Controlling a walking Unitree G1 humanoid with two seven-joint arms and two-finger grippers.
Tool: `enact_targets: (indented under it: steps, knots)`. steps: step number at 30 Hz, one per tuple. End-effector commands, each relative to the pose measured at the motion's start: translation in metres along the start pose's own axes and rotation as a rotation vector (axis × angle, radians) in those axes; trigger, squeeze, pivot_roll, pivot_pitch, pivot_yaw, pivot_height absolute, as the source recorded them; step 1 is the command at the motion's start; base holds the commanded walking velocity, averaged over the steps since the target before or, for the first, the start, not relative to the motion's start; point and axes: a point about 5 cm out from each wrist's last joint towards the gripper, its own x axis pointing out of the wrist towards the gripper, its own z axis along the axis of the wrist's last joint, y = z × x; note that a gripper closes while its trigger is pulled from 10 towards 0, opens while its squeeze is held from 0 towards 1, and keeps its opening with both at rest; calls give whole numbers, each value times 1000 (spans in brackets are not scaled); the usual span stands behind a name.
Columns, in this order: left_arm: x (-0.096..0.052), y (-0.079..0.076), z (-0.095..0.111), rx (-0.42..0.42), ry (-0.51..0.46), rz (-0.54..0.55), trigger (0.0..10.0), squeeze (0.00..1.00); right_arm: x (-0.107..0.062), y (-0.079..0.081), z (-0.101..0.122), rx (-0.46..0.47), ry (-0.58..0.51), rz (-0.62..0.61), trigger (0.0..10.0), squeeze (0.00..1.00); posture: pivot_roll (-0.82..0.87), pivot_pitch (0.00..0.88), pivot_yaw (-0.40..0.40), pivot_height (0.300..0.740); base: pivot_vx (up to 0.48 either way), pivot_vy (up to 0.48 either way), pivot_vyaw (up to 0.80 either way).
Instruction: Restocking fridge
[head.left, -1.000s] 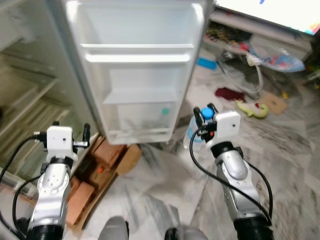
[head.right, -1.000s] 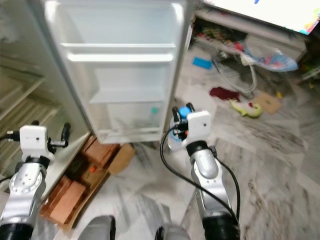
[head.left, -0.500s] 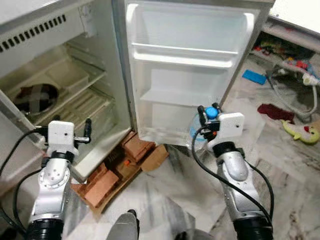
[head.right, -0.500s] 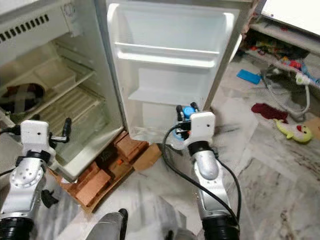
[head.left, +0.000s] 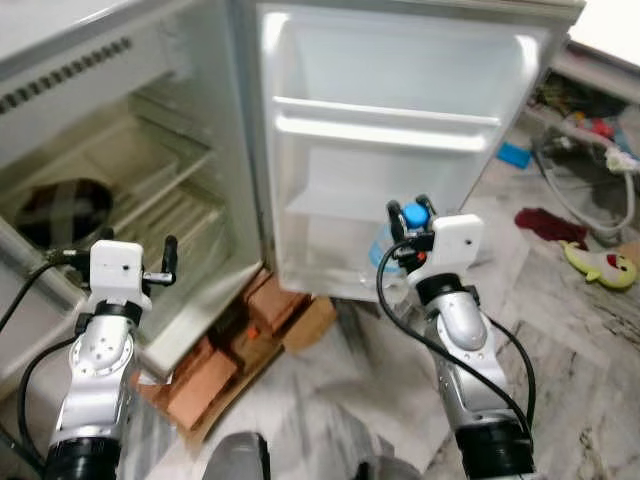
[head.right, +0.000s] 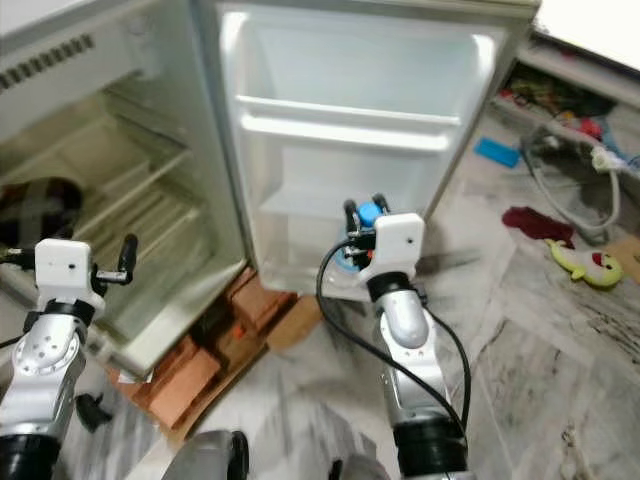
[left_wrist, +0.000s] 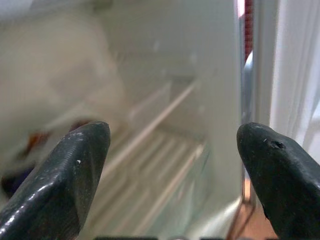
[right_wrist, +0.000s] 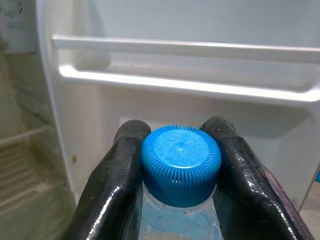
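Left eye view, bottle: the right pincer (head.left: 408, 212) holds a clear plastic water bottle with a blue ribbed cap (head.left: 392, 252) upright in front of the white fridge door's lower shelf (head.left: 345, 282).
Left eye view, fridge: the white fridge door (head.left: 390, 120) stands open with bare door racks; the fridge cabinet with wire shelves (head.left: 130, 200) lies to the robot's left, with a dark round object (head.left: 60, 210) inside.
Left eye view, floor: grey-veined marble floor (head.left: 560, 340), likely slick underfoot; red bricks and flattened cardboard (head.left: 235, 345) prop up the fridge base.
Right eye view, room: a yellow-green soft toy (head.right: 585, 264), a dark red cloth (head.right: 527, 219) and a grey hose (head.right: 570, 190) litter the floor to the robot's right, well apart from the fridge.
Right eye view, left arm: the left pincer (head.right: 120, 262) hovers near the cabinet's lower edge.
Left wrist view, left pincer: fingers (left_wrist: 75, 170) spread wide, empty, pointing at the blurred wire shelves.
Right wrist view, grip: both black fingers (right_wrist: 120, 170) clamp the neck just under the cap (right_wrist: 181, 162).
Handling judgement: the bottle looks filled, so fairly heavy; thin walls would flex and feel smooth, while the stiff neck under the cap's ledge is the surest hold.
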Motion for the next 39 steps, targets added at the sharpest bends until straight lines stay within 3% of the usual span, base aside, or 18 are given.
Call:
enact_targets:
  steps: [1,31,39]
  knots:
    - [0,-10,2,1,-10,-37,10000,0,-3,-13,2,-25,-9,-38,10000,0,21,77,-62,740,349,0,0]
    - [1,-19,4,2,-25,-68,10000,0,1,-12,2,-45,-13,-28,10000,0,18,83,-66,740,292,0,0]
    - [1,-19,3,-6,-20,-63,10000,0,1,-9,1,-32,-8,-19,10000,0,20,87,-69,740,90,0,0]
